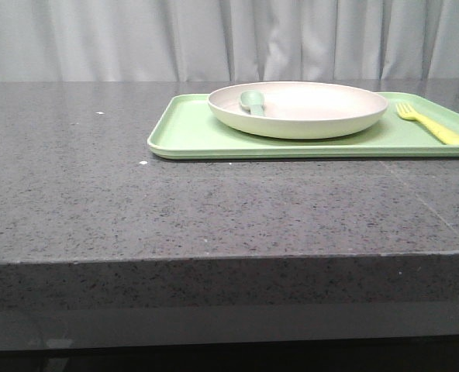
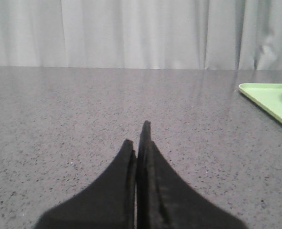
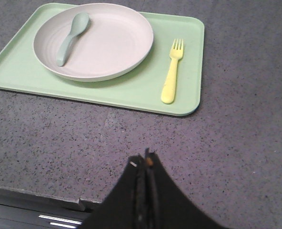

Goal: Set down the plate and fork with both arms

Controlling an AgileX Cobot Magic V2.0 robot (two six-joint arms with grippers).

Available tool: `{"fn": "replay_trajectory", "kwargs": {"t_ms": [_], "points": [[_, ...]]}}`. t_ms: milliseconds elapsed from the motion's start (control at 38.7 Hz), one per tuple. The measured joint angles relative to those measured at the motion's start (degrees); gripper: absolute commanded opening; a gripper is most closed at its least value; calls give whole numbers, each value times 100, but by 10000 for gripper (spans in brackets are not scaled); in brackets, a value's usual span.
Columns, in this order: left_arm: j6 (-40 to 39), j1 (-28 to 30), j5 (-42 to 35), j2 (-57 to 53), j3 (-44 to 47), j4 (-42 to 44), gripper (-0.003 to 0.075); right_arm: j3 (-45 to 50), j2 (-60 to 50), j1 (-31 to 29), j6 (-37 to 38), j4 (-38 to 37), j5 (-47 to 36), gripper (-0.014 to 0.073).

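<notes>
A cream plate point(image 1: 299, 108) sits on a light-green tray point(image 1: 191, 136) on the speckled grey bench point(image 1: 98, 201), a sage-green spoon point(image 3: 70, 38) lying inside the dish. The yellow fork point(image 3: 172, 71) lies flat on the tray just beside the plate, on its right, not touching it — tines pointing away from the robot. The right hand point(image 3: 145, 164) hovers near the tray's front edge, fingers pressed together and empty; the left hand point(image 2: 140, 143) — likewise closed on nothing — hangs over bare bench, well to the tray's left.

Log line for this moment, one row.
plate on tray, spoon in plate | fork on tray beside plate | left gripper shut, empty | right gripper shut, empty
</notes>
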Motion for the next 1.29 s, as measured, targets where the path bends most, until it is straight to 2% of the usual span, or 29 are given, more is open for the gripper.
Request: {"fn": "replay_trajectory", "kwargs": {"t_ms": [233, 439, 1292], "points": [[-14, 178, -26, 0, 0, 0, -18, 0, 0, 0, 0, 0, 11, -68], [-14, 178, -264, 0, 0, -38, -18, 0, 0, 0, 0, 0, 11, -68], [-14, 178, -264, 0, 0, -68, -18, 0, 0, 0, 0, 0, 19, -68]]}}
